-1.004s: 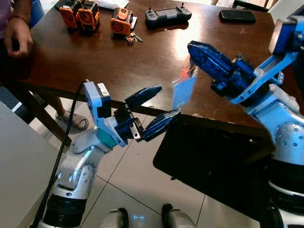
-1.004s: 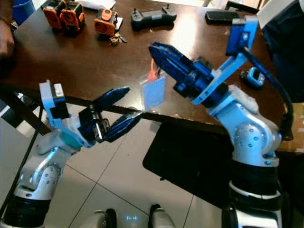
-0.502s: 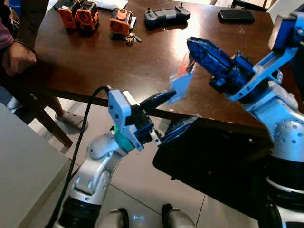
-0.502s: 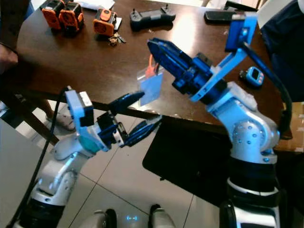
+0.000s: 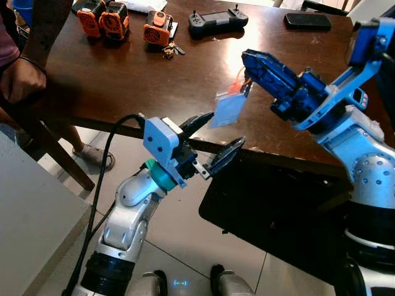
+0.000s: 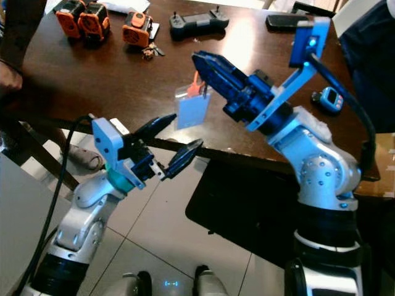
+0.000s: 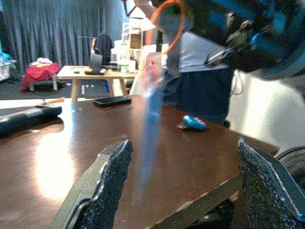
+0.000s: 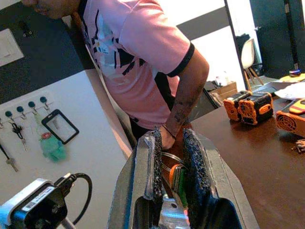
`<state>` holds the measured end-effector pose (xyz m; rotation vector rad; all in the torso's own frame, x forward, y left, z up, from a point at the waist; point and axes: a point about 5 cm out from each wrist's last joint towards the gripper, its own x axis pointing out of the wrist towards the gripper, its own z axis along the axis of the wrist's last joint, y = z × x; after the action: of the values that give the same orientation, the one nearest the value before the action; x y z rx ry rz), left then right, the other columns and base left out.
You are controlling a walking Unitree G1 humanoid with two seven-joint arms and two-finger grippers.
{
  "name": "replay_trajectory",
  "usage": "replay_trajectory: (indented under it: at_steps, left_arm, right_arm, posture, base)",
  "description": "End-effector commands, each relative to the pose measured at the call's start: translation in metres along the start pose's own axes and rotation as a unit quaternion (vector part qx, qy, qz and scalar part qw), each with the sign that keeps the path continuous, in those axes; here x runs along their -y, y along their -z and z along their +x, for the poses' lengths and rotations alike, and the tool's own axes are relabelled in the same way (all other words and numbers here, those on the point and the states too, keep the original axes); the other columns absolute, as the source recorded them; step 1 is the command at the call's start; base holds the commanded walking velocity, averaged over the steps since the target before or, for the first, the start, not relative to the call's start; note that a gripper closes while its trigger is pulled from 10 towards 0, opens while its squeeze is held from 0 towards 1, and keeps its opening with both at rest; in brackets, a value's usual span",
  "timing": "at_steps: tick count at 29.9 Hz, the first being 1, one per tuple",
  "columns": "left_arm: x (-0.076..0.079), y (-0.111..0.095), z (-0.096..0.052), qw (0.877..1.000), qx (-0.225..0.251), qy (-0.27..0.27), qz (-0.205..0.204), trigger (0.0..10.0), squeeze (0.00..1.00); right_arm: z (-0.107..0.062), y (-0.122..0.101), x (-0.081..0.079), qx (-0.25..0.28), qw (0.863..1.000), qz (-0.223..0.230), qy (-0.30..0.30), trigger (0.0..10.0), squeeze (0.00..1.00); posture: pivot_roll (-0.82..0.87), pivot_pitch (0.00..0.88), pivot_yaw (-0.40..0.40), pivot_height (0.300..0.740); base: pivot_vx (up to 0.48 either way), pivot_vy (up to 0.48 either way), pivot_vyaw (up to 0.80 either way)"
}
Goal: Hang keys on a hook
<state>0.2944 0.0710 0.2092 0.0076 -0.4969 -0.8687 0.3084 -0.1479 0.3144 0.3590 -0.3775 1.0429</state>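
My right gripper [image 5: 248, 59] is held out over the table's near edge, shut on an orange key ring [image 8: 173, 175]. A pale blue tag [image 5: 226, 109] hangs from that ring. Just below the tag my left gripper [image 5: 221, 132] stands open, one finger on each side, not touching it. In the left wrist view the tag [image 7: 151, 114] hangs blurred between the fingers [image 7: 112, 176], under the orange ring [image 7: 167, 13]. A white wall panel carries a row of hooks [image 8: 24, 106] with keys and a badge holder [image 8: 59, 126].
The dark wooden table [image 5: 123, 80] holds orange battery packs [image 5: 102, 17], a small bunch of keys [image 5: 171, 49], a controller [image 5: 217, 20] and a phone [image 5: 307, 20]. A person in a pink shirt [image 8: 138, 62] stands at its left end, hand [image 5: 21, 80] at the edge. A black panel [image 5: 278, 209] lies under the table.
My left arm has dipped and come in toward the right, bringing its open fingers under the tag. The tag has swung a little to the left. The right gripper has kept its grip.
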Motion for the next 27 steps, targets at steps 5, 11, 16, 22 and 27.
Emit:
replay_trajectory:
  at_steps: [5, 11, 16, 22, 27]
  left_arm:
    - [-0.007, 0.008, -0.008, 0.999, -0.027, -0.006, 0.026, 10.0, 0.0]
    - [-0.008, 0.004, -0.008, 1.0, -0.014, -0.001, 0.017, 10.0, 0.0]
    - [0.006, -0.004, -0.001, 0.999, 0.015, 0.031, -0.009, 10.0, 0.0]
    - [0.023, -0.003, 0.009, 0.998, 0.03, 0.046, -0.03, 10.0, 0.0]
    - [0.032, -0.003, 0.014, 0.997, 0.039, 0.053, -0.044, 10.0, 0.0]
  right_arm:
    - [-0.001, -0.002, -0.001, -0.003, 1.0, -0.009, 0.0, 10.0, 0.0]
    - [0.0, -0.001, -0.002, -0.004, 1.0, -0.008, -0.001, 10.0, 0.0]
    - [0.003, 0.0, -0.003, -0.004, 1.0, -0.005, -0.006, 10.0, 0.0]
    - [0.007, 0.005, -0.006, -0.007, 1.0, 0.003, -0.014, 10.0, 0.0]
    - [0.009, 0.009, -0.006, -0.01, 1.0, 0.008, -0.016, 10.0, 0.0]
  posture:
    - [-0.09, 0.145, 0.036, 0.74]
    - [-0.09, 0.144, 0.034, 0.74]
    - [-0.09, 0.14, 0.033, 0.74]
    - [-0.09, 0.134, 0.031, 0.74]
    - [-0.09, 0.131, 0.027, 0.74]
  base:
    - [0.0, 0.0, 0.0]
    - [0.0, 0.0, 0.0]
    - [0.0, 0.0, 0.0]
    - [0.0, 0.0, 0.0]
    - [0.0, 0.0, 0.0]
